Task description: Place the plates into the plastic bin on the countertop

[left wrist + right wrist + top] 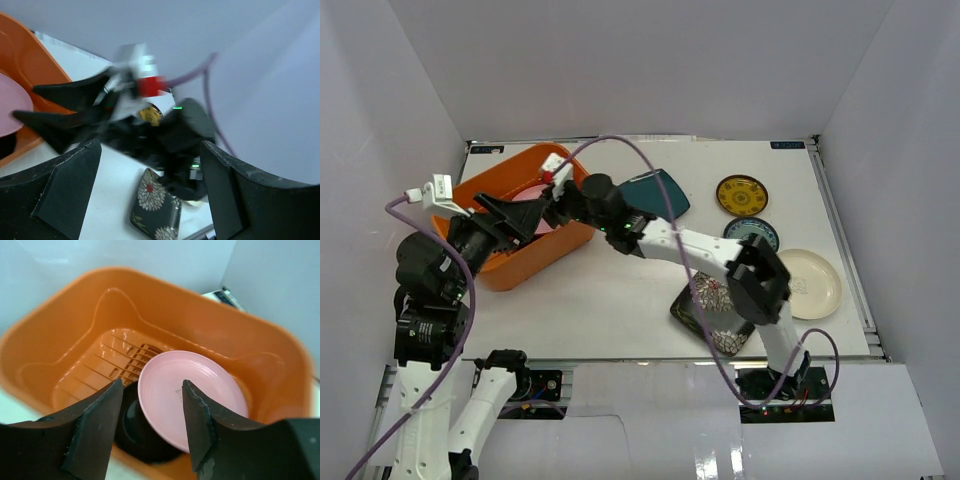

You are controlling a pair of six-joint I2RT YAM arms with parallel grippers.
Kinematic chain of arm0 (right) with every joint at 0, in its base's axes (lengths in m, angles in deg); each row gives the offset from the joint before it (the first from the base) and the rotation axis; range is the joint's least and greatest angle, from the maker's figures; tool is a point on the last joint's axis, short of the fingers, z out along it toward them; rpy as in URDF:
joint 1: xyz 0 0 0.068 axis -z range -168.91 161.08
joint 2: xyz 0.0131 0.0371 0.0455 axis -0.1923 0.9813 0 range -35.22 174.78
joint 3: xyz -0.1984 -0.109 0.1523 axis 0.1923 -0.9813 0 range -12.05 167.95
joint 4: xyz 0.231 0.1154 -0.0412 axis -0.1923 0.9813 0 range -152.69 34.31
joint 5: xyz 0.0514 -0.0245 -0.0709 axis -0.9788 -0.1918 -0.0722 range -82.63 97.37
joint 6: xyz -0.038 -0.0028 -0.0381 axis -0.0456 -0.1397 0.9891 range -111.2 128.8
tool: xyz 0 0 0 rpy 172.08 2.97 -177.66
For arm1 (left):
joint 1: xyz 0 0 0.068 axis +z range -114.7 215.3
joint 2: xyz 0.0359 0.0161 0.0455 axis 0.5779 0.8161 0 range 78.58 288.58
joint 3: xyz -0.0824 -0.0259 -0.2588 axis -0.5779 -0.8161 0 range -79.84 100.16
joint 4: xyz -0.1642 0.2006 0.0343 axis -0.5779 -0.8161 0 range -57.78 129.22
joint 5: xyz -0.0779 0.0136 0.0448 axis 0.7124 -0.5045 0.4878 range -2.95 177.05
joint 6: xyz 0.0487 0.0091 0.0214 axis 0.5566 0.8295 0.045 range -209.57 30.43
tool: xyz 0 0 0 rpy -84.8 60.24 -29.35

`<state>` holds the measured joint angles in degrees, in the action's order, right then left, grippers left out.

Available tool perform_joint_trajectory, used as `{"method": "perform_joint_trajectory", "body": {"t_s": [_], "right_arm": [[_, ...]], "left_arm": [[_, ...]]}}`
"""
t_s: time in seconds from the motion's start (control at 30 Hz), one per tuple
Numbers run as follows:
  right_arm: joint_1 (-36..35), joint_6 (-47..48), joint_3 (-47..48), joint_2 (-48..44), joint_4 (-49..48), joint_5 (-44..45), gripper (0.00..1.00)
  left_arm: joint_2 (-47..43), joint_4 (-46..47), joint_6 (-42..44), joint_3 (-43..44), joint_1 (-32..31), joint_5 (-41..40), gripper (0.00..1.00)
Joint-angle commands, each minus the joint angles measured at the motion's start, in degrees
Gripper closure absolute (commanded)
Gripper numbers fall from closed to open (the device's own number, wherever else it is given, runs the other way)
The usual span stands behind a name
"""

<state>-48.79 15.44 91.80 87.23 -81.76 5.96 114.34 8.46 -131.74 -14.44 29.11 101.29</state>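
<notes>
The orange plastic bin (pixel 505 265) stands at the left of the white countertop (pixel 610 300). A pink plate (pixel 192 395) lies in it, tilted over a black plate (pixel 135 432). My right gripper (pixel 152 390) is half open and empty just above the pink plate; it also shows in the top view (pixel 540 197) and the left wrist view (pixel 25 102). My left gripper (pixel 150 147) is open and empty at the bin's near side (pixel 500 240). On the countertop lie the teal plate (pixel 655 192), yellow plate (pixel 741 195), blue-patterned plate (pixel 752 233), cream plate (pixel 808 283) and the dark square flowered plate (pixel 715 310).
White walls surround the countertop on three sides. The right arm (pixel 690 245) stretches diagonally across the middle, passing above the flowered plate (pixel 155 205). Purple cables loop over both arms.
</notes>
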Motion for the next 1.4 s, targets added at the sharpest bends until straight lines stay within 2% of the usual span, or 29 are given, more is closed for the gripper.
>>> {"method": "perform_joint_trajectory", "body": {"t_s": [0.0, 0.03, 0.07, 0.1, 0.17, 0.2, 0.23, 0.27, 0.3, 0.37, 0.4, 0.43, 0.47, 0.53, 0.57, 0.67, 0.7, 0.83, 0.93, 1.1, 1.17, 1.2, 1.23, 1.37], "right_arm": [[2.74, -6.8, -12.31, -20.43, -10.81, 2.19, 0.5], [3.53, -9.07, -16.97, -23.89, -11.07, 3.94, 0.59], [5.11, -12.49, -25.98, -27.76, -10.99, 6.83, 0.68], [5.99, -14.09, -30.59, -31.36, -9.51, 8.25, 0.82], [8.88, -17.78, -39.39, -42.87, -6.26, 10.98, 0.92], [11.34, -21.71, -47.78, -50.31, -2.15, 11.34, 0.92], [11.36, -23.49, -51.96, -53.69, -0.46, 11.34, 0.92], [14.32, -25.07, -55.74, -57.29, 1.39, 9.78, 0.92], [15.74, -27.53, -62.39, -63.68, 5.67, 9.32, 0.92], [19.87, -29.04, -67.71, -69.6, 9.91, 7.57, 0.92], [21.37, -29.92, -71.56, -75.11, 14.37, 6.17, 0.92], [23.99, -30.45, -73.08, -77.6, 16.5, 5.37, 0.92], [25.06, -30.54, -75.18, -82.15, 18.35, 4.58, 0.89], [28.14, -31.15, -76.34, -85.87, 23.71, 2.03, 0.84], [28.84, -31.33, -76.69, -88.59, 25.21, 0.72, 0.81], [30.34, -31.59, -77.48, -92.2, 28.56, -5.52, 0.77], [30.43, -31.59, -77.75, -93.0, 29.08, -8.23, 0.77], [30.61, -31.25, -77.66, -96.08, 31.54, -13.0, 0.72], [30.7, -30.63, -77.92, -97.49, 32.6, -13.88, 0.7], [30.7, -30.45, -79.86, -98.46, 32.96, -13.71, 0.69], [30.79, -30.54, -80.03, -98.9, 32.87, -13.45, 0.69], [30.79, -30.45, -79.86, -98.9, 32.78, -13.27, 0.69], [30.79, -30.45, -79.69, -98.99, 32.78, -13.27, 0.69], [30.79, -30.01, -77.23, -98.99, 33.13, -12.57, 0.69]], "left_arm": [[1.23, 0.0, -2.56, -3.26, -0.22, 8.33, 0.11], [1.23, 0.52, -3.09, -4.49, -0.22, 9.74, 0.11], [1.58, 1.23, -3.61, -7.37, -0.22, 11.23, 0.12], [1.76, 2.1, -4.58, -9.14, -0.31, 15.16, 0.14], [2.98, 4.13, -5.2, -12.39, -0.83, 18.53, 0.17], [3.43, 5.44, -5.55, -15.54, -2.49, 20.28, 0.19], [3.69, 6.06, -5.73, -16.96, -3.9, 20.3, 0.19], [4.3, 6.76, -5.73, -18.11, -5.91, 19.95, 0.21], [5.88, 7.64, -5.47, -19.77, -11.41, 17.34, 0.22], [8.34, 9.22, -5.11, -21.02, -18.64, 12.85, 0.23], [12.18, 10.88, -4.59, -21.63, -26.86, 8.05, 0.23], [14.74, 11.68, -3.98, -21.55, -30.77, 5.65, 0.23], [21.12, 13.26, -3.36, -20.77, -37.68, 3.54, 0.22], [28.35, 15.28, -1.34, -19.53, -41.78, 1.23, 0.19], [34.83, 17.64, -0.9, -18.92, -43.44, 1.05, 0.19], [42.34, 24.67, 1.03, -18.12, -43.72, 3.25, 0.17], [47.59, 24.96, 2.08, -16.03, -43.73, 3.34, 0.16], [59.2, 26.02, 7.45, -10.23, -43.64, 6.68, 0.15], [64.58, 26.36, 7.98, -7.15, -43.37, 5.71, 0.15], [72.32, 29.36, 8.07, -3.36, -43.11, 11.86, 0.19], [74.61, 29.27, 8.16, -2.57, -43.11, 12.13, 0.26], [75.06, 29.27, 8.16, -2.57, -43.11, 11.95, 0.34], [75.41, 29.53, 8.16, -2.83, -43.11, 12.04, 0.46], [76.29, 29.53, 8.68, -4.49, -43.11, 11.6, 0.6]]}}
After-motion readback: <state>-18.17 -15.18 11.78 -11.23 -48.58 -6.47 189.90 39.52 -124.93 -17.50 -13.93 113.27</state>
